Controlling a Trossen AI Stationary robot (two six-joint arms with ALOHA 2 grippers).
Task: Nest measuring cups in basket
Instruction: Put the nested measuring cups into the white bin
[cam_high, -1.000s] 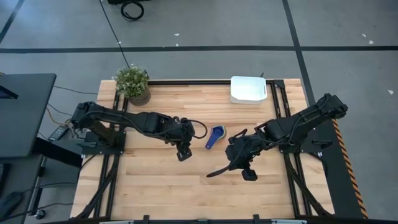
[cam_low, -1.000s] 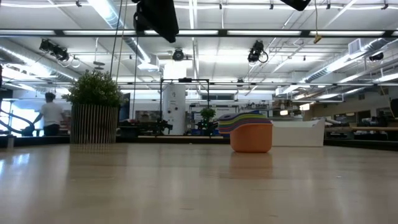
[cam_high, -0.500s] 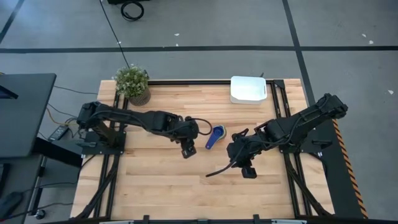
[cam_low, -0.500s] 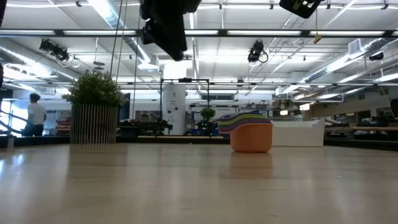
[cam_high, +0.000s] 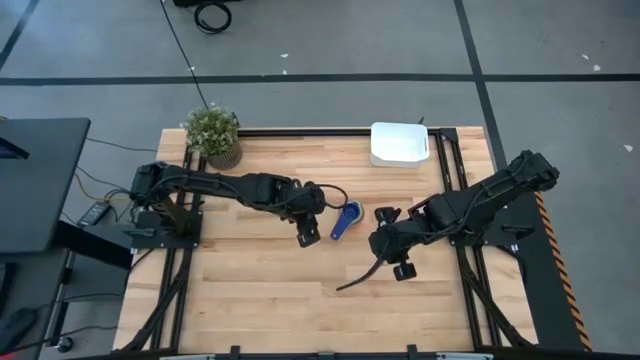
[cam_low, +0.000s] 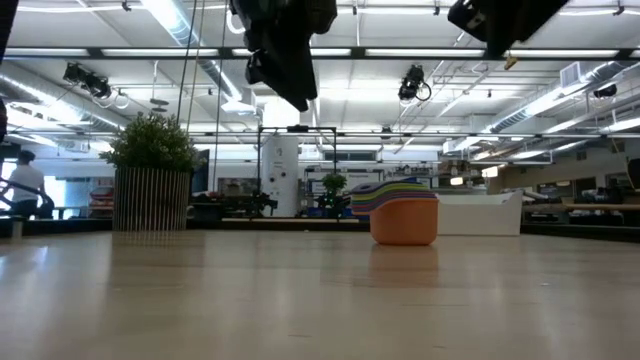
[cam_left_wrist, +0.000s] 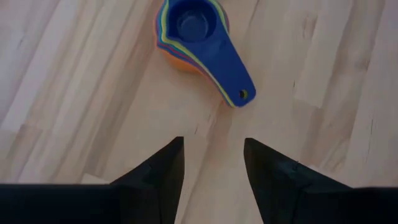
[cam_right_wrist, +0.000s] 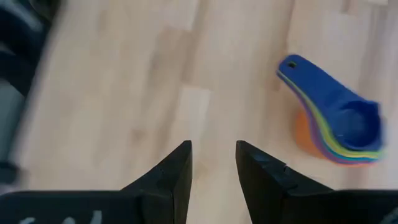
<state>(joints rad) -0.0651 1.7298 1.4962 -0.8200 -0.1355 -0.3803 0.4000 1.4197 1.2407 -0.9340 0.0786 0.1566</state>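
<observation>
While both arms hang over the middle of the wooden table (cam_high: 250, 290), the measuring cups (cam_high: 347, 218) stand between them as one nested stack, on the bare wood and not in the basket (cam_high: 400, 144). The basket is at the far edge of the table, well apart from the stack, and the potted plant (cam_high: 213, 134) stands at the far left corner.

From the high view, the left gripper (cam_high: 308, 232) is just beside the stack, on its left side, close to the end of the blue handle but not touching it. The left wrist view shows its two dark fingers (cam_left_wrist: 158, 177) apart, with empty wood between them; the cups (cam_left_wrist: 193, 34) lie straight ahead of the gap, and the blue handle points back toward the fingers. The top cup is blue, and under it thin rims of yellow, red and other colours are seen, with orange at the bottom.

On the other side of the stack, the right gripper (cam_high: 385, 243) is near but a little farther off. Its fingers (cam_right_wrist: 171, 177) are also apart and hold nothing. In the right wrist view the stack (cam_right_wrist: 336, 124) lies off to one side of the gap, not in line with it.

At table height, in the low view, the stack (cam_low: 402, 212) rests flat on the table, the orange cup lowest, and both arms are above it, not touching.
</observation>
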